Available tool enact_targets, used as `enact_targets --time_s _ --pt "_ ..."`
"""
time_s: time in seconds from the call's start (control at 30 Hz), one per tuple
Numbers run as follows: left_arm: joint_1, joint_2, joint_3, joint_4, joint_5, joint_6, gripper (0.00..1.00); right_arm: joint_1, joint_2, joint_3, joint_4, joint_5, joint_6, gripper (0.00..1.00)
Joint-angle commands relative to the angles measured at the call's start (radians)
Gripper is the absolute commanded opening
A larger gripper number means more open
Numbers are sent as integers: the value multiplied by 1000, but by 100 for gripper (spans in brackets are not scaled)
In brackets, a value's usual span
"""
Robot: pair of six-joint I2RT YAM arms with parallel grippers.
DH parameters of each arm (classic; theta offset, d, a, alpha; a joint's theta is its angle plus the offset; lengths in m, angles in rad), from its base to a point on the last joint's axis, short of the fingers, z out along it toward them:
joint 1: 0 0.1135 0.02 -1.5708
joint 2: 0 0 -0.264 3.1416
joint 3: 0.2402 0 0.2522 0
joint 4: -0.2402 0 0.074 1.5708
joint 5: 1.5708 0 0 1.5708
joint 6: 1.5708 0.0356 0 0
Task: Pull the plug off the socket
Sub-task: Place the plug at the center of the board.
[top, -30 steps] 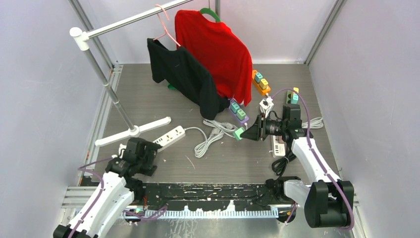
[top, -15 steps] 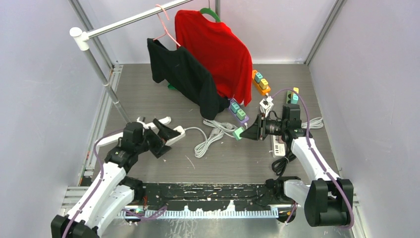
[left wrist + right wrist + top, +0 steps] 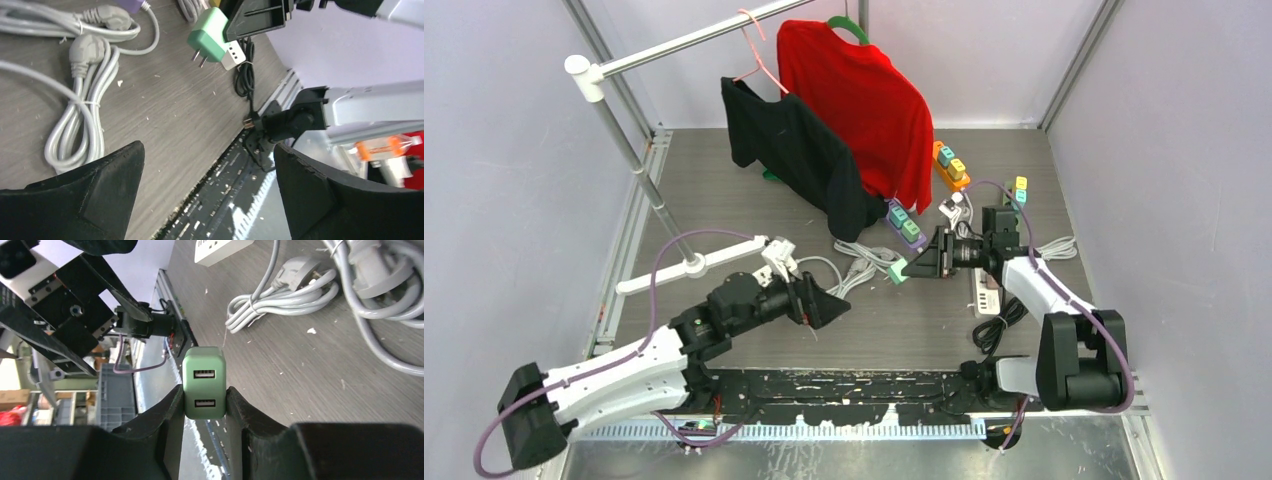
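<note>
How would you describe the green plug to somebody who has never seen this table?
Near the hanging red shirt, find the right pincer. It holds the green plug above the table. Unlike the grey corded plugs lying nearby, it is a small cube with two USB ports.

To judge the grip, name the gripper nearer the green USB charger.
Right. The right gripper is shut on the green USB charger; the left gripper hangs open, apart, facing its prongs.

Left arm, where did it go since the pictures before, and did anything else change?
The left gripper swung from the near left corner out toward the middle of the table, open and empty. The right gripper stayed shut on the green plug, edging slightly left. The hanging clothes and grey cables stayed put.
</note>
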Motion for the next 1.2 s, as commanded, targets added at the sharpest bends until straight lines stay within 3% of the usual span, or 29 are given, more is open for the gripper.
enact_targets --time_s 0.0,0.17,0.37,0.6,0.83,1.17 --pt "-110 106 62 225 -227 224 100 36 44 61 52 -102 74 4" --pt "-171 309 204 196 -250 268 100 85 82 80 52 -137 93 4" --pt "-204 481 397 -28 -323 334 100 105 96 78 55 -140 103 4" --pt "-215 637 535 -126 -318 360 97 115 104 80 54 -142 105 4" --pt "-225 744 654 -236 -303 361 88 121 109 78 56 -141 105 4" --pt "-229 784 699 -267 -300 364 62 126 114 78 56 -137 105 7"
